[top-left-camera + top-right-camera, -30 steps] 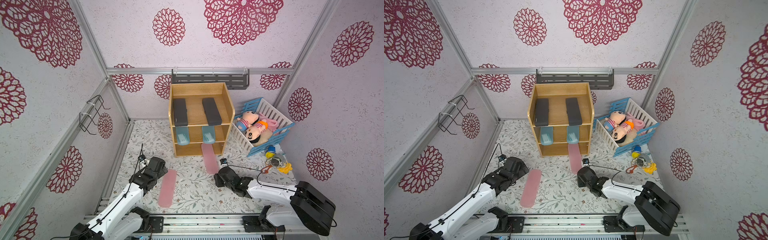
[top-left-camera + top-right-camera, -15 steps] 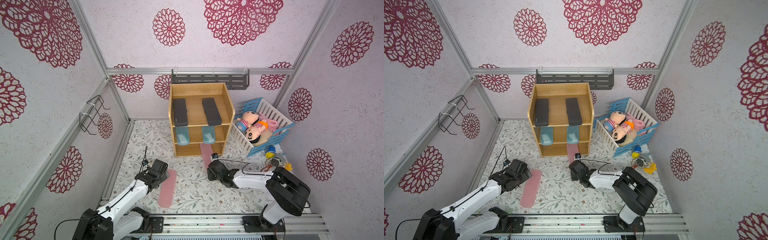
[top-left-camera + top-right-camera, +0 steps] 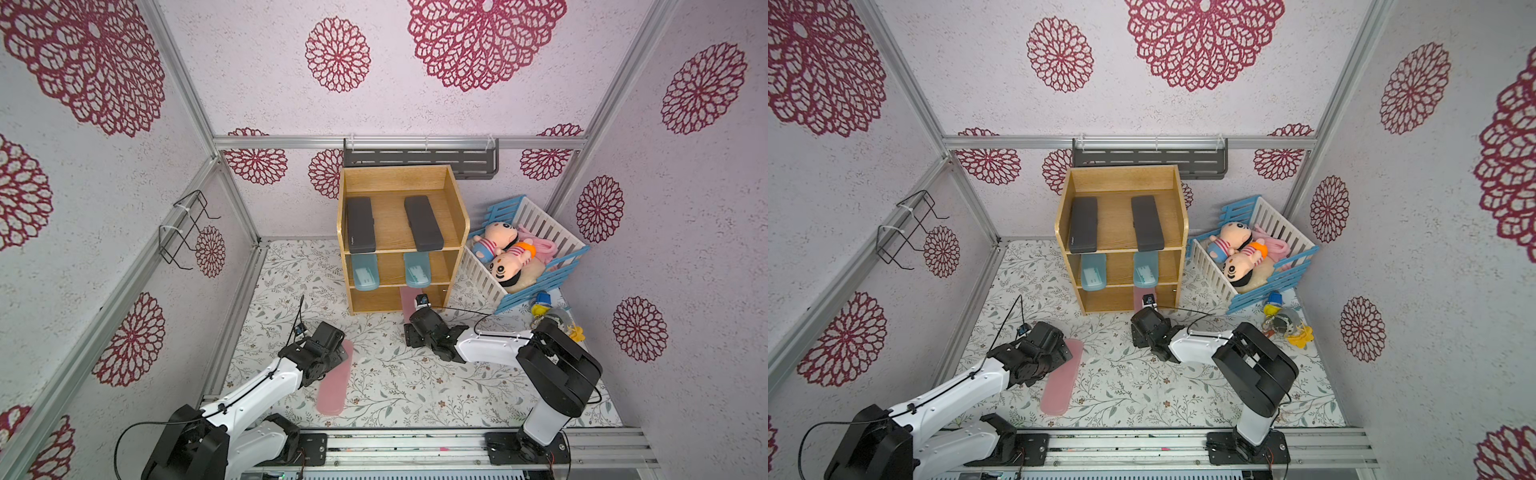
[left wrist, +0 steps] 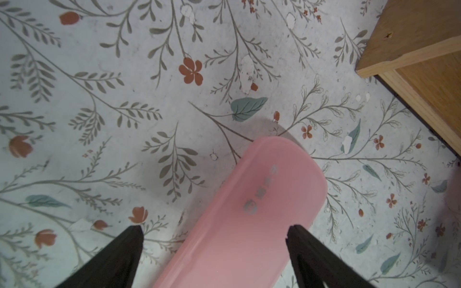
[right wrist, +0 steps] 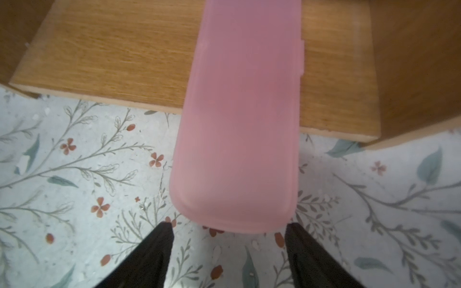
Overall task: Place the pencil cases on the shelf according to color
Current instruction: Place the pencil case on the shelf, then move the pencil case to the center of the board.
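Now in hand: letting go of the first pink case (image 5: 239, 112), slid lengthways into the bottom tier (image 5: 112, 49) of the shelf (image 3: 455, 216); its rounded near end overhangs the tier's front edge.
Right gripper (image 5: 227, 225): jaws spread just behind that near end and clear of it; nothing held.
Left gripper (image 4: 214, 228): jaws apart, straddling the far end of the second pink case (image 3: 332, 382), which lies flat on the floral table (image 3: 395, 386), well apart from the shelf; not clamped.
Shelf so far: two black cases (image 3: 360, 224) on the top tier, two teal cases (image 3: 365, 272) on the middle one.
Poor view: the tier above hides how deep the first pink case sits; probably most of it is inside.
Next move, as I judge: the right arm backs straight out without catching the overhang. The left jaws close across the second pink case, lift it level and aim it at the free left half of the bottom tier.
Changed from a second ago: the first pink case lay mostly out on the table at the shelf mouth, with the right jaws close together at its near end. Now it is pushed in and the jaws are wide. The left gripper has shifted from beside the second pink case to over it.
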Robot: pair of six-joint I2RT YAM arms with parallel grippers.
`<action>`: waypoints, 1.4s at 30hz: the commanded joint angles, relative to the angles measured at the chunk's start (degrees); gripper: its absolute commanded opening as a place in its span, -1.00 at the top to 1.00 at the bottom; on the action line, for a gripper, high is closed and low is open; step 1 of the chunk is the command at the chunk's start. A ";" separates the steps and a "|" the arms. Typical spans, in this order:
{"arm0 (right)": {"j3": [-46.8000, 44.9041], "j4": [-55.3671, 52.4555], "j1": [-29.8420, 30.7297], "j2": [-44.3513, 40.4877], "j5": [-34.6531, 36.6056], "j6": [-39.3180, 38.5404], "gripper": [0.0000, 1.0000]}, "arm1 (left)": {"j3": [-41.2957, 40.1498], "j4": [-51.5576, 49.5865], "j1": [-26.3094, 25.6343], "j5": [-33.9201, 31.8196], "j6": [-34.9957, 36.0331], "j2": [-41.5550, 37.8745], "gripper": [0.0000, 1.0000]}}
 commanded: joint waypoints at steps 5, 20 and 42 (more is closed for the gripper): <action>-3.00 -4.66 2.16 -12.57 0.80 1.11 -0.98 | -1.90 0.52 -2.43 -0.80 -2.09 2.08 -0.94; -9.30 -8.68 9.57 -23.51 5.27 7.41 -0.98 | 6.68 8.78 -16.55 -2.84 -11.27 12.09 -0.94; 12.93 -12.97 31.72 1.42 2.75 28.01 -0.98 | 3.12 -12.85 -1.89 -16.25 -3.07 -12.01 -0.94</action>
